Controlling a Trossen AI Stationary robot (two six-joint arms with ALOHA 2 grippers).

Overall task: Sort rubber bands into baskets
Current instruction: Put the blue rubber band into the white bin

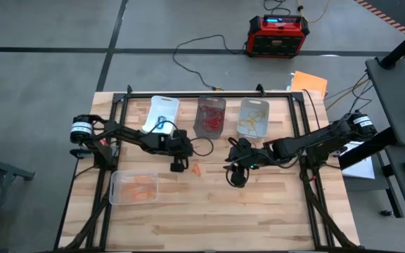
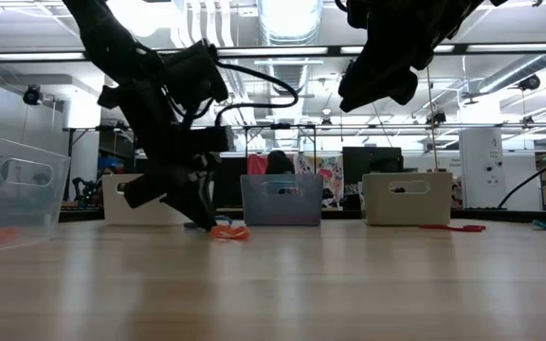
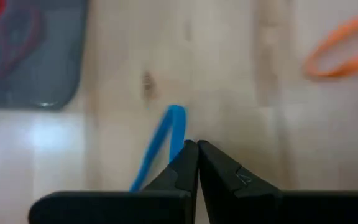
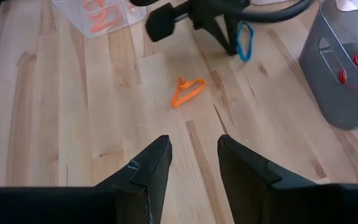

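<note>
Left wrist view: left hand [image 3: 197,149], fingers pressed together, pinches a blue rubber band [image 3: 164,142] at the desk [image 3: 241,81]. Right hand [image 4: 193,155] hovers part-open, empty, above bare desk to the right of an orange rubber band [image 4: 187,91].

The high view looks straight down on the whole desk [image 1: 209,204]. The low view sits at desk-top level, facing across toward the room. The left wrist view hangs very close above the wood. The right wrist view looks from farther back and shares the orange rubber band [image 4: 187,91] with the low view [image 2: 229,231].
</note>
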